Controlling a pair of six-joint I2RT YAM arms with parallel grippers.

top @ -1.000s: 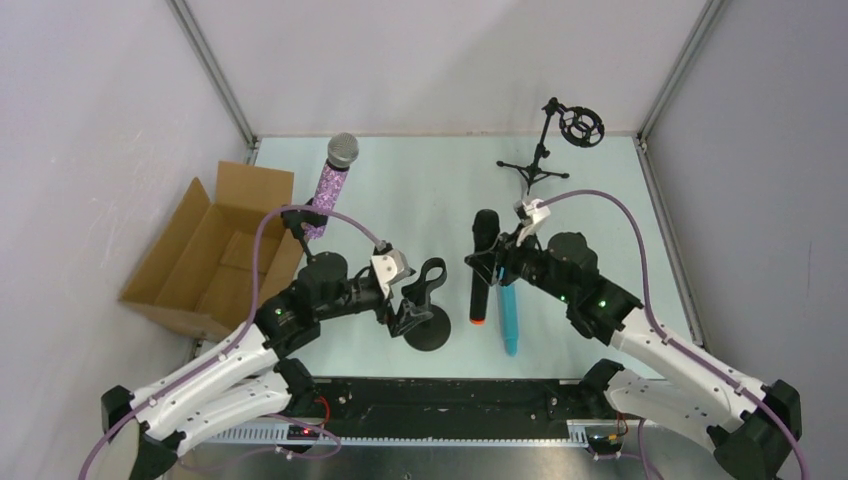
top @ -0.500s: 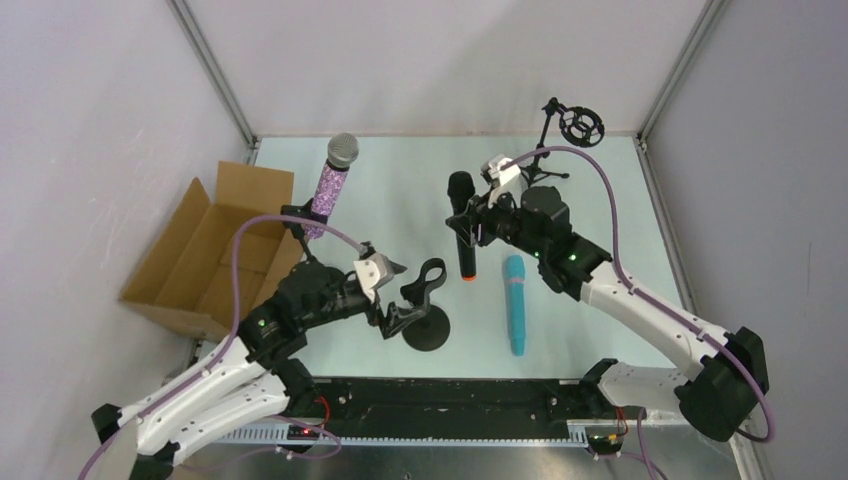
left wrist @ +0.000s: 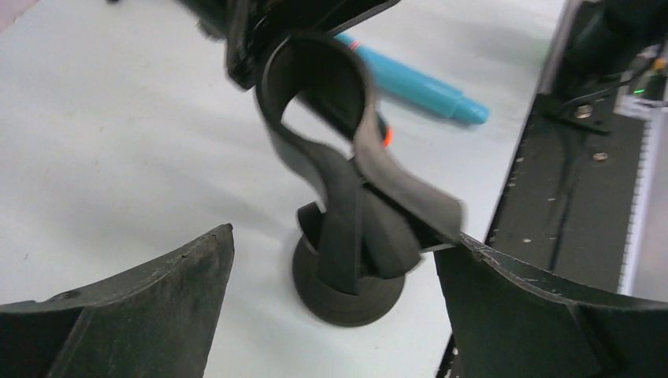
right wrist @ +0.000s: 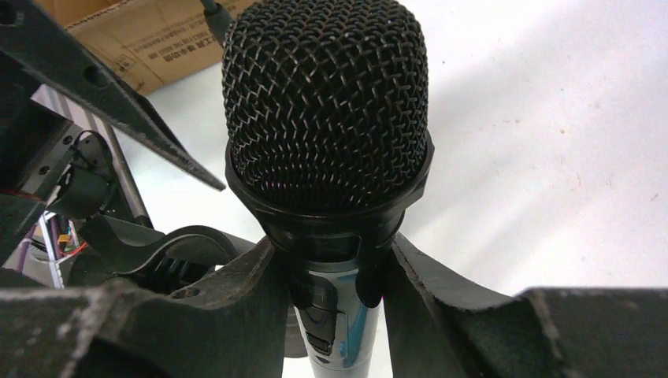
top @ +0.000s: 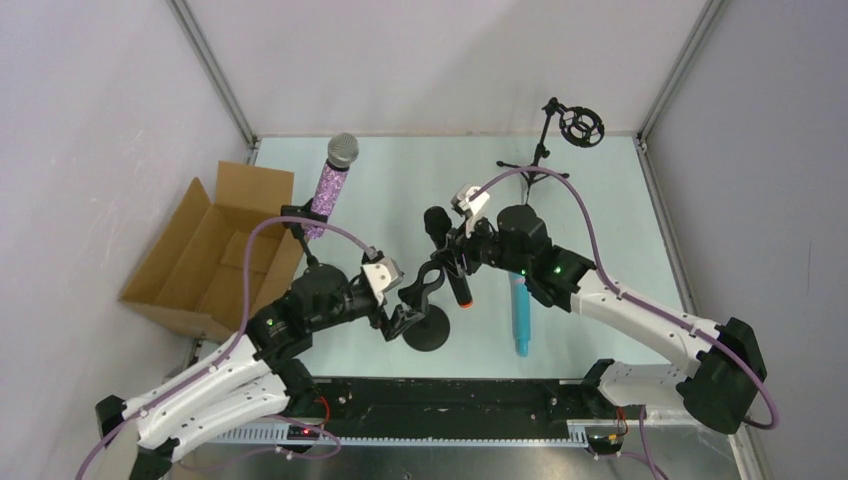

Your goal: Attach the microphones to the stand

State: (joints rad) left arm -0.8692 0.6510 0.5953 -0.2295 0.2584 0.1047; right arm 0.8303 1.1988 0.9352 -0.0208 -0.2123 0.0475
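**Black mic gripped beside the clip stand, two more mics waiting**

Lower centre of the top view, the left gripper (left wrist: pixel 335 244) is gaping wide, its two fingers sitting either side of the round-base clip stand (top: pixel 428 328) and closing on nothing. The stand's black clip is curling upward in a ring.

Just right of it, the light blue microphone (top: pixel 520 312) is lying flat on the pale table (top: pixel 400 180), plain and slim, its length running up and down the frame.

At centre, the right gripper (right wrist: pixel 335 276) is clamping the black microphone (top: pixel 447 258) around the body just under its mesh head. The mic is all black with an orange-red end, its head pointing to the upper left and its lower part passing right beside the clip. Whether they are touching, I cannot tell.

Farther up and left, the purple glitter microphone (top: pixel 331 188), silver mesh head up, is sitting in a second stand (top: pixel 297 215), beside one open cardboard box (top: pixel 210 255). At upper right, a tripod stand (top: pixel 538 160) with a ring mount is standing alone.

That is making three microphones, three stands and two grippers.
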